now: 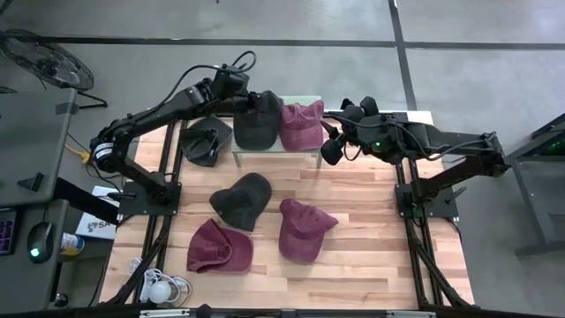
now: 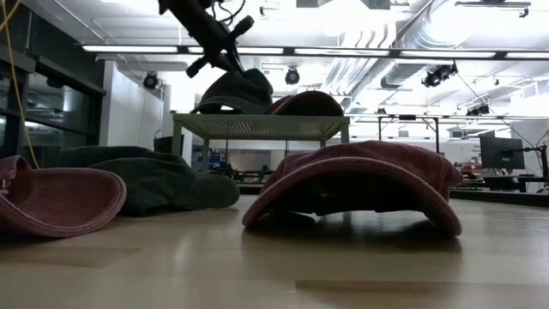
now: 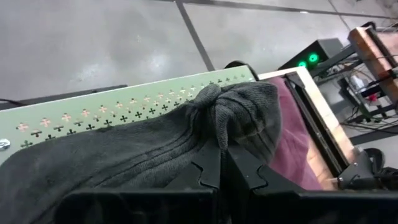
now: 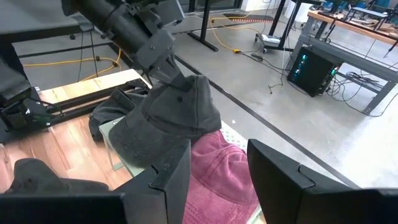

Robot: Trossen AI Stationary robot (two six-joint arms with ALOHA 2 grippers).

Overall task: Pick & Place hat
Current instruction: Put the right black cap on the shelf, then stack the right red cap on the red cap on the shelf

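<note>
A green perforated stand (image 1: pixel 275 152) stands at the table's far middle. On it a dark grey hat (image 1: pixel 258 119) lies beside a maroon hat (image 1: pixel 303 125). My left gripper (image 3: pixel 222 152) reaches in from the far left, shut on the grey hat's crown. My right gripper (image 1: pixel 328 152) hovers open past the stand's right end, near the maroon hat (image 4: pixel 217 171), holding nothing. Several more hats rest on the wood: a dark one (image 1: pixel 207 140) left of the stand, another dark one (image 1: pixel 240 200) in the middle, and two maroon ones (image 1: pixel 305 230) (image 1: pixel 219 247) nearer the front. My left gripper pinches a bunched-up fold of the grey hat's crown (image 3: pixel 217 121) between its two fingers. The fingers (image 4: pixel 166 67) slant down onto it from the table's far left. Below the pinch the cloth is gathered into creases, and the hat's lower part (image 2: pixel 233 105) sits on the stand top beside the maroon hat.
The stand's top (image 2: pixel 262 126) is raised on legs above the table. A fan (image 1: pixel 44 57) and a desk with a mouse (image 1: pixel 37 240) lie beyond the table's left edge. Cables and a white object (image 1: pixel 161 287) sit at the near left corner.
</note>
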